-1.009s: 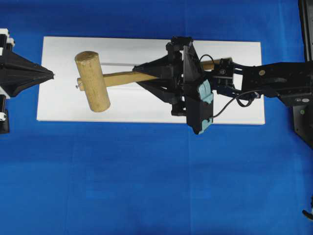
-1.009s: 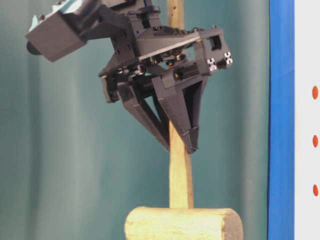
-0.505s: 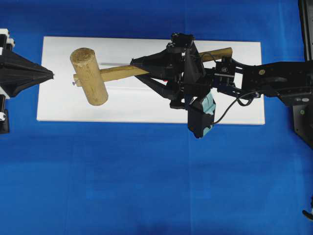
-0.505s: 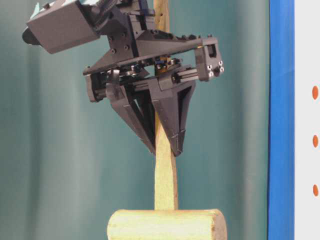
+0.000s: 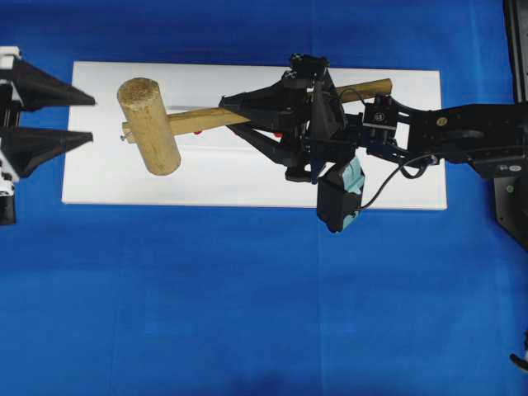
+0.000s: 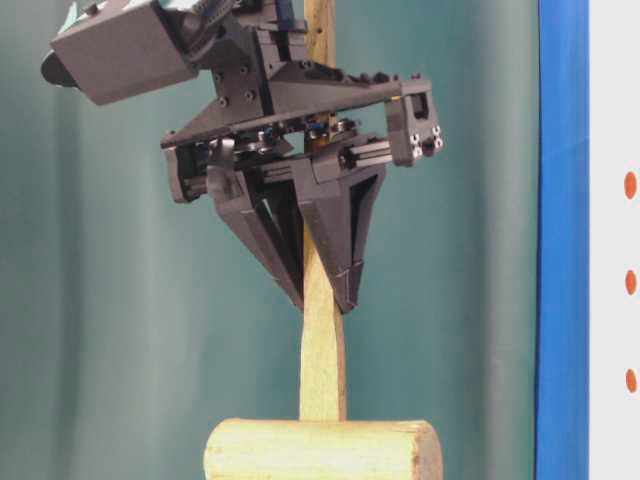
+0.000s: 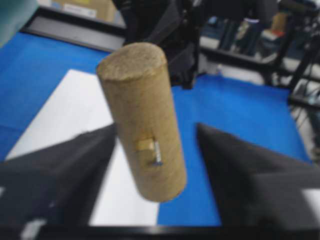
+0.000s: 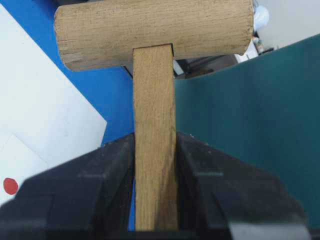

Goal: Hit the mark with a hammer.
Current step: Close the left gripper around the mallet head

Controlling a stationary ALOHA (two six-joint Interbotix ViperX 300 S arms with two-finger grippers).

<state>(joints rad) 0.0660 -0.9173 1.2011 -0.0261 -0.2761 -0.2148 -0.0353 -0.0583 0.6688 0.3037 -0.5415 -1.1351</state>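
A: Where's the hammer point(image 5: 150, 125)?
B: Right gripper point(image 5: 224, 111) is clamped on its handle, head held above the left end of the white block point(image 5: 396, 177).
A: Left gripper point(image 5: 89, 120)?
B: Jaws wide apart, holding nothing, at the block's left edge facing the head. The mark isn't identifiable.

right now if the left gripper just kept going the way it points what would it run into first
Most likely the hammer: its head sits straight ahead between the open fingers of the left gripper. Height is hard to judge, so it might pass under the head instead.
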